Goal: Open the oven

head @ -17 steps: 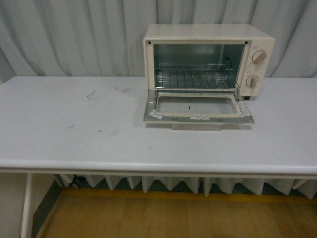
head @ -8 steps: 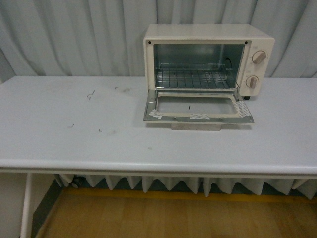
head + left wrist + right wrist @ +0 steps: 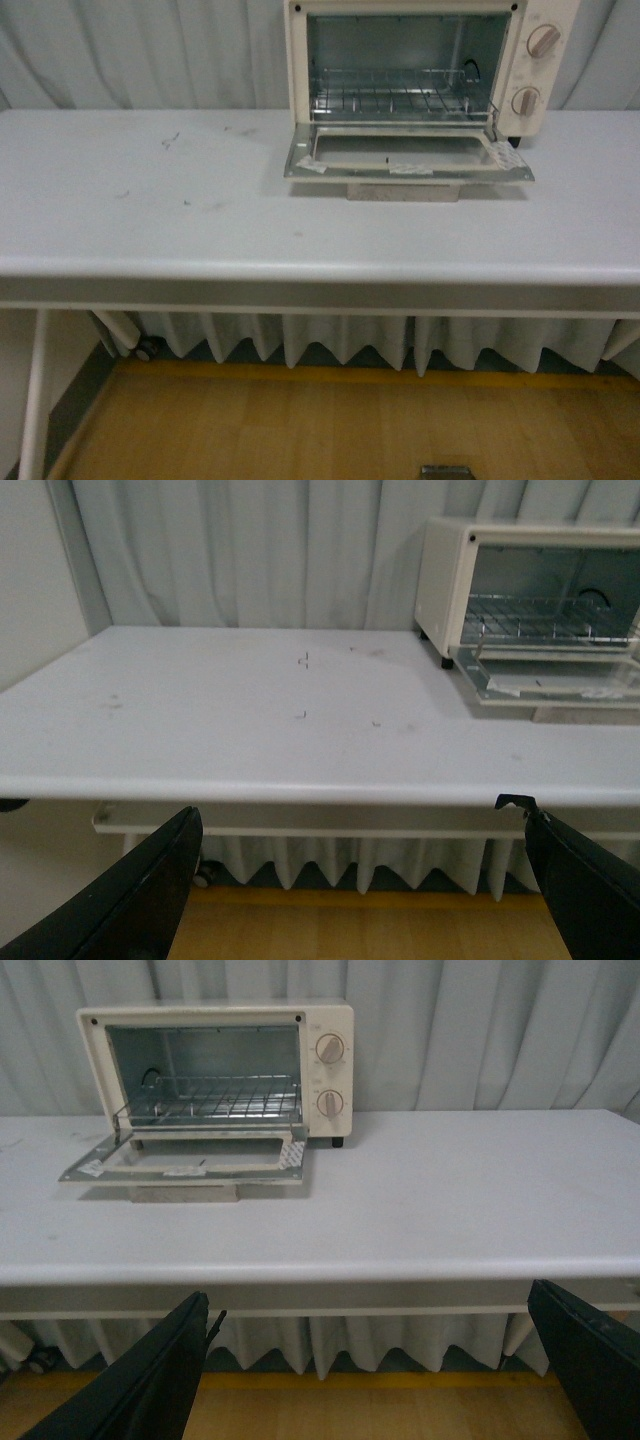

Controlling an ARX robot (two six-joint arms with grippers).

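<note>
The cream-white oven (image 3: pixel 545 70) stands at the back of the white table (image 3: pixel 300 240), right of centre. Its glass door (image 3: pixel 405 160) hangs open and lies flat toward me, the beige handle (image 3: pixel 403 190) under its front edge. The wire rack (image 3: pixel 390 95) shows inside, and two round knobs sit on the right panel. Neither arm appears in the front view. My left gripper (image 3: pixel 360 870) is open and empty, below and in front of the table edge, with the oven (image 3: pixel 445 590) far off. My right gripper (image 3: pixel 370 1360) is open too, low before the table, far from the oven (image 3: pixel 330 1070).
A grey curtain (image 3: pixel 150 50) hangs behind the table. Small dark scuffs (image 3: pixel 170 140) mark the tabletop on the left. A white table leg (image 3: pixel 35 400) stands at the lower left over the wooden floor (image 3: pixel 300 430).
The front view has dropped and tilted, so the oven now sits higher in the frame and the table's front edge looks nearer. The oven door stays open and flat.
</note>
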